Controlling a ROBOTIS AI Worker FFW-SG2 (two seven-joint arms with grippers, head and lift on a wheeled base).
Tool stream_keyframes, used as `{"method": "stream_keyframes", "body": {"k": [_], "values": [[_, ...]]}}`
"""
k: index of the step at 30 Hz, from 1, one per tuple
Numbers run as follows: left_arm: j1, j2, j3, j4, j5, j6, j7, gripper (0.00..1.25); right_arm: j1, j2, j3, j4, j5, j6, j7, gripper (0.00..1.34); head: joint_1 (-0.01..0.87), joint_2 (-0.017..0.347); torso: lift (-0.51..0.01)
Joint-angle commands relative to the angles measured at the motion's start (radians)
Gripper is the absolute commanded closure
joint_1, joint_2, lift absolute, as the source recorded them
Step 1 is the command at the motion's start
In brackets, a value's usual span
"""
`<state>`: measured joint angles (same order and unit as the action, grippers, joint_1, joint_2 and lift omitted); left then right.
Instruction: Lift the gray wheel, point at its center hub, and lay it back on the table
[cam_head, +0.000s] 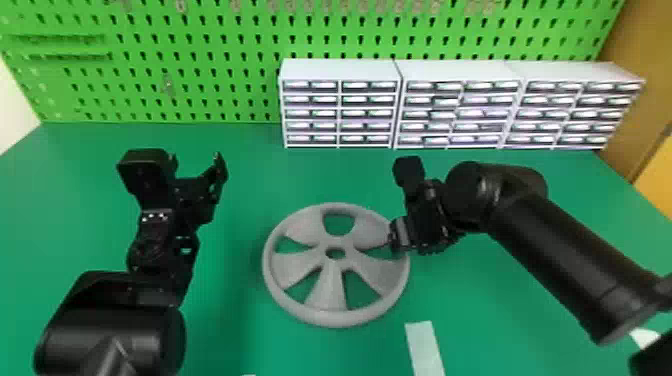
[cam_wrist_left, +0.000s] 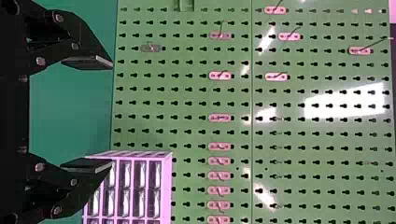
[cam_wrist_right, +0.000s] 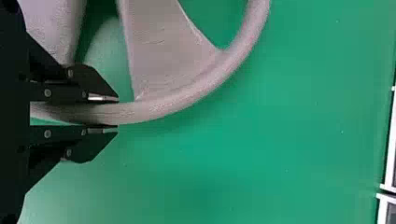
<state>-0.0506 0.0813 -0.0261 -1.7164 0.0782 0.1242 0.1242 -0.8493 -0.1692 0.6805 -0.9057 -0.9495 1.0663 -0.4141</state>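
In the head view, a gray molded wheel with five broad spokes (cam_head: 327, 295) lies roughly level, its face up, at the middle of the green table (cam_head: 235, 320). I cannot tell whether its underside touches the tabletop or is slightly raised. One opening between the spokes sits at twelve o'clock, and the center hub (cam_head: 334, 264) has a round hole. The black right hand (cam_head: 394, 240) comes in from the wheel's right side and grips the rim at about three o'clock. The black two-fingered left hand (cam_head: 196, 161) is above the table, well apart from the wheel and toward its ten o'clock, with its fingers spread. A flat white strip (cam_head: 425, 350) lies on the table, near the wheel toward five o'clock. At the far edge, toward one o'clock from the wheel, three white cabinets of small drawers (cam_head: 340, 70) stand side by side. Behind them rises a green perforated metal pegboard (cam_head: 200, 95).

In the left wrist view, the left hand's two fingers stand wide apart, with nothing held between them. Beyond them is the pegboard, with small pink hook plates (cam_wrist_left: 219, 118) fixed on it, and part of a drawer cabinet.

In the right wrist view, the right hand is clamped on the wheel's rim, one flat finger (cam_wrist_right: 100, 95) on its inner side at a spoke opening and the other on its outer side. Green table surface shows around the wheel.
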Motion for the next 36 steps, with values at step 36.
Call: {"method": "stream_keyframes", "body": {"k": [36], "values": [[0.002,0.000,0.000,0.000,-0.003,0.003,0.002,0.50,-0.011,0.010,-0.024,-0.045,0.069,0.020,0.000,1.17,0.692,0.048,-0.096]]}}
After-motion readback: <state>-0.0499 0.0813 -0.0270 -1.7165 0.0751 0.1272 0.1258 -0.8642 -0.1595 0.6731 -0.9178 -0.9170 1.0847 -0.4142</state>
